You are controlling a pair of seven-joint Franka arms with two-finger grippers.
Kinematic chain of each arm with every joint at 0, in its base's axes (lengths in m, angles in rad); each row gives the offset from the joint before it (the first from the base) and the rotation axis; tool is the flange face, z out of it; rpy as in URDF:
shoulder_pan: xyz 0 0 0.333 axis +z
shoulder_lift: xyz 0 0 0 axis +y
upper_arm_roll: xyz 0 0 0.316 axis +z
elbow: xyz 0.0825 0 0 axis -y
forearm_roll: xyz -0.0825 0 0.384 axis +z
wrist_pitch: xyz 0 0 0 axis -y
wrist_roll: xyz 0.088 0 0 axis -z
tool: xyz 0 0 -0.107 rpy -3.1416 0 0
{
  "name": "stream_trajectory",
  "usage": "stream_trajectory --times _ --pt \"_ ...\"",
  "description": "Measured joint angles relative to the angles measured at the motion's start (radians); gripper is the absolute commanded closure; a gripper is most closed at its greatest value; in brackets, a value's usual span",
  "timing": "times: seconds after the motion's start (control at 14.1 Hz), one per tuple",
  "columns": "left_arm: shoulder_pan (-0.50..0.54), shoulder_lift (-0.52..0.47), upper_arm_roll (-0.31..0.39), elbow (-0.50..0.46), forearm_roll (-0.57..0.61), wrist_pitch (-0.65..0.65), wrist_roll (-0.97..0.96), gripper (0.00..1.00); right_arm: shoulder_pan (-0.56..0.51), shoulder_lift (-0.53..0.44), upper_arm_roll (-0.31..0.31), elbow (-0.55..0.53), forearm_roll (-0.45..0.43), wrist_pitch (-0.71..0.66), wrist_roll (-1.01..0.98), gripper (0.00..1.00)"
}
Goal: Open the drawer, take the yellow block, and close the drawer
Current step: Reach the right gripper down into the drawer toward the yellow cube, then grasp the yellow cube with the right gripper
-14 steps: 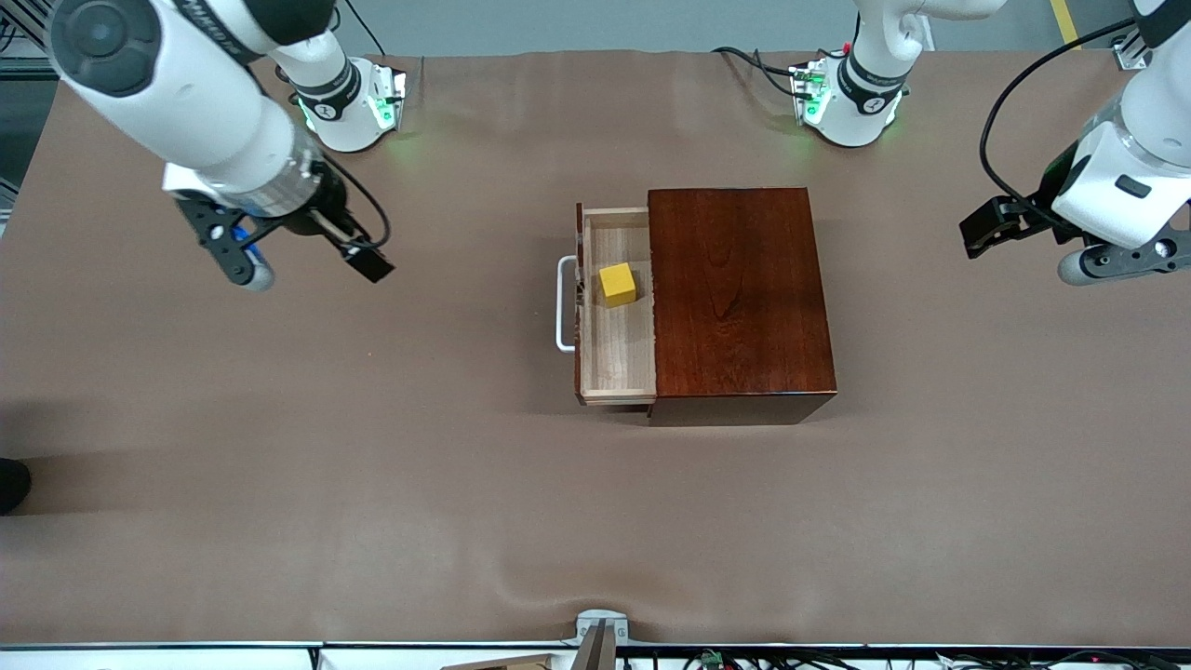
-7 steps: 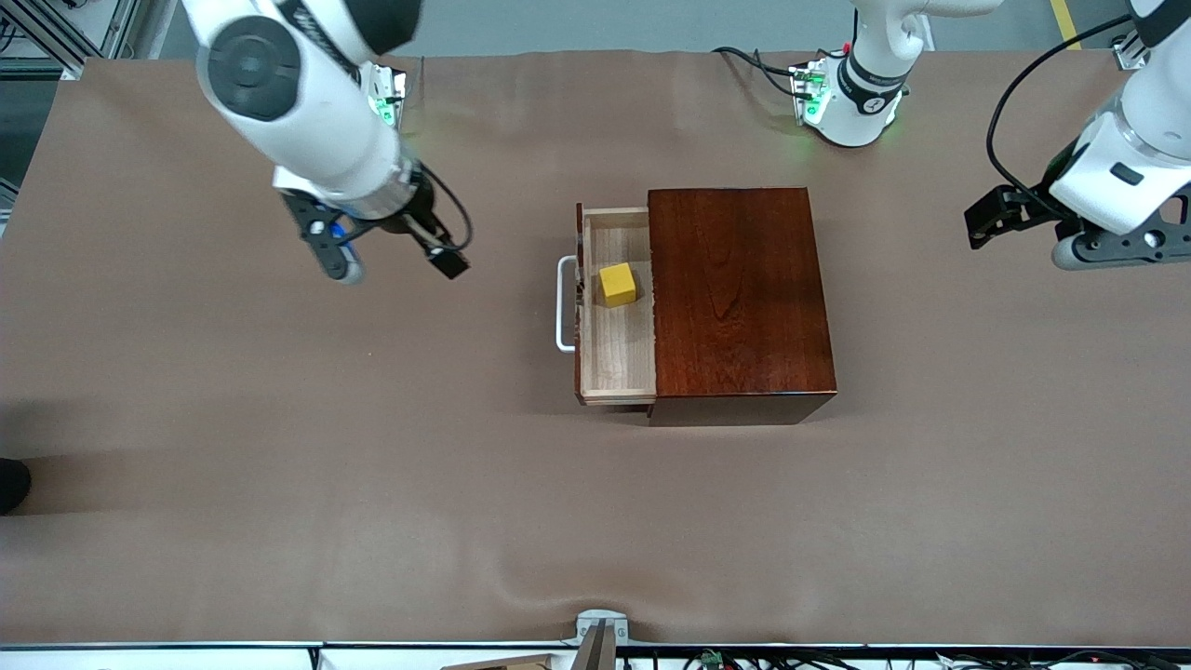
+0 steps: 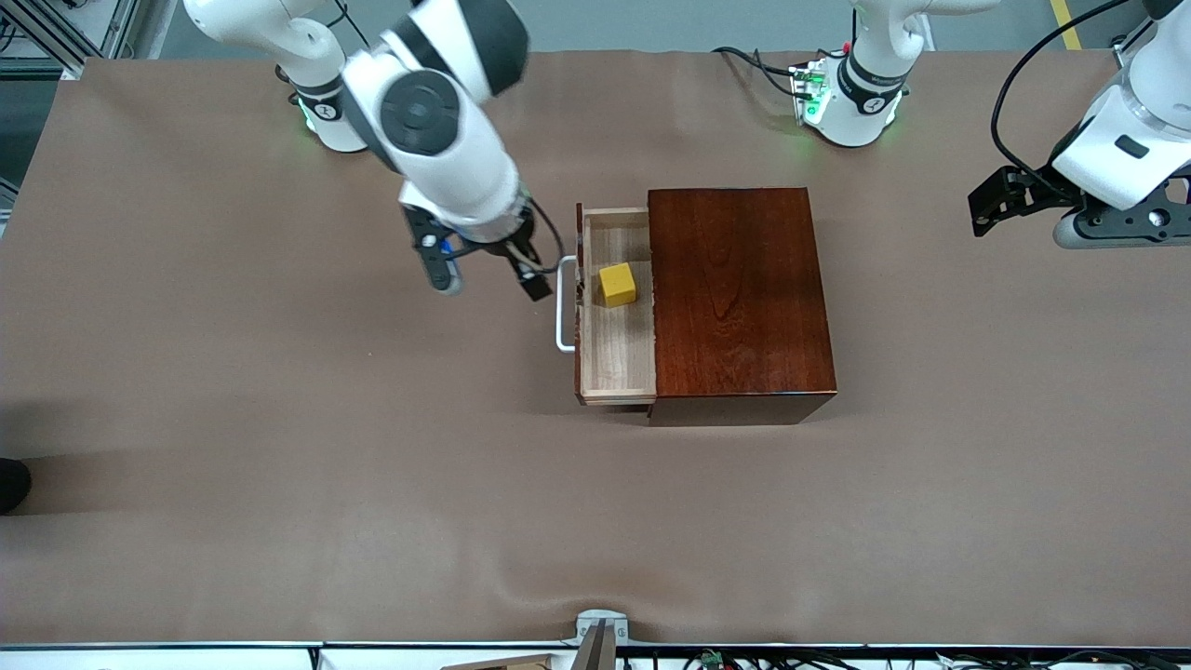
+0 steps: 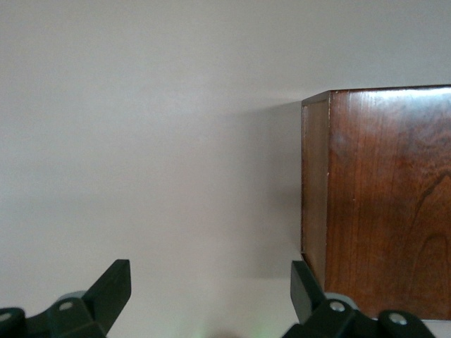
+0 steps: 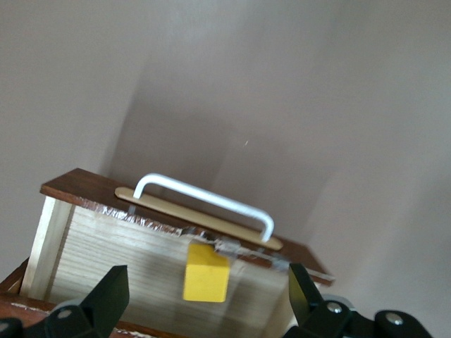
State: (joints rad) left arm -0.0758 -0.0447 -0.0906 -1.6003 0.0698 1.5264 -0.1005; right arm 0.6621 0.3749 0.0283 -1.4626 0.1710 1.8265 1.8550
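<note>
The drawer (image 3: 616, 358) of the dark reddish-brown box (image 3: 740, 298) stands pulled out toward the right arm's end of the table, showing its pale wood floor (image 5: 120, 257). The yellow block (image 3: 617, 284) (image 5: 206, 273) lies in it, close to the drawer front and its white loop handle (image 3: 563, 305) (image 5: 204, 197). My right gripper (image 3: 488, 277) (image 5: 208, 292) hangs open over the table just beside the handle, holding nothing. My left gripper (image 3: 1033, 223) (image 4: 209, 289) waits open and empty over the table at the left arm's end, facing the box (image 4: 380, 204).
Brown cloth (image 3: 279, 447) covers the whole table. The box is the only thing standing on it. Both arm bases (image 3: 847, 102) stand along the edge farthest from the front camera.
My right arm has swung from its end of the table toward the box, so its gripper is now next to the drawer handle. The left gripper has shifted only slightly.
</note>
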Motion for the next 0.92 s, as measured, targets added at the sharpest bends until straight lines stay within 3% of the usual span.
stream_trajectory --times 0.35,0.92 --pt "0.048 -0.007 0.002 0.0 -0.049 0.0 0.045 0.0 0.063 0.08 0.0 0.011 0.0 0.073 0.129 0.0" --pt "0.049 -0.013 -0.008 0.004 -0.051 -0.001 0.045 0.0 0.116 0.179 0.0 0.016 0.007 0.146 0.165 0.0"
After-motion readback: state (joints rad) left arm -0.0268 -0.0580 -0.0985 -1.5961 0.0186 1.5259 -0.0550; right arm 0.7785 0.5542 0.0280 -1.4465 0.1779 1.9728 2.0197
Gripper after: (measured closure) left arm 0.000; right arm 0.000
